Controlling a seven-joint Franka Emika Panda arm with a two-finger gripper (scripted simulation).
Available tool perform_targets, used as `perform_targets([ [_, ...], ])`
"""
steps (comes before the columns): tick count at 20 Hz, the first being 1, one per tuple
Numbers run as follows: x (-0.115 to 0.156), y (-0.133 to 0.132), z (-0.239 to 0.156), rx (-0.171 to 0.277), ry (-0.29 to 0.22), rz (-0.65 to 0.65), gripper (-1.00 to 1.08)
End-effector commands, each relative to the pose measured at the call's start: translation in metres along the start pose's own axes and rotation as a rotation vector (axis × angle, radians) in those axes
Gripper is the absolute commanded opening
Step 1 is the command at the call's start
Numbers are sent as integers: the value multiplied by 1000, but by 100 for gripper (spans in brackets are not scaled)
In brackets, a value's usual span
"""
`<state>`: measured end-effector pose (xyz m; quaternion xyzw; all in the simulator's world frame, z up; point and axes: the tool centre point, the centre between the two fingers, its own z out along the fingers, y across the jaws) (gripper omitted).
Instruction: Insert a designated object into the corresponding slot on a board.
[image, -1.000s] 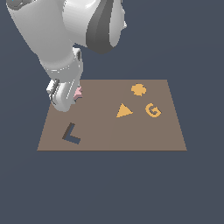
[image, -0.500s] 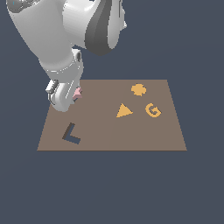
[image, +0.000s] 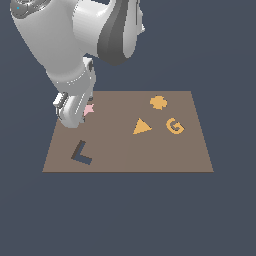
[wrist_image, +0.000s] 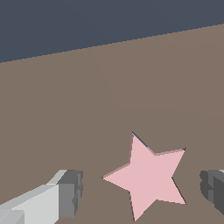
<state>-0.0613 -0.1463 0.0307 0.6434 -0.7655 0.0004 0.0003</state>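
Observation:
The pale-pink star (wrist_image: 148, 177) lies flat on the brown board (wrist_image: 131, 87), seated in the star-shaped slot. Only thin dark slivers of the slot (wrist_image: 140, 140) show along the star's edges. My gripper (wrist_image: 141, 189) is open. Its two grey fingertips (wrist_image: 70, 192) stand on either side of the star, clear of it. In the exterior view the gripper (image: 75, 114) is low over the board's (image: 125, 155) far corner on the exterior view's left. It hides part of the star (image: 90, 109).
A dark L-shaped cutout (image: 81, 152) lies near the board's near edge on the exterior view's left. An orange triangle (image: 142, 126), an orange letter G (image: 174, 126) and an orange rounded piece (image: 158, 102) lie toward the exterior view's right.

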Motion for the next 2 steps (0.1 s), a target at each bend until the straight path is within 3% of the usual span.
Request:
perform_targets([
  [1,0,0,0,0,0,0,100],
  [2,0,0,0,0,0,0,100],
])
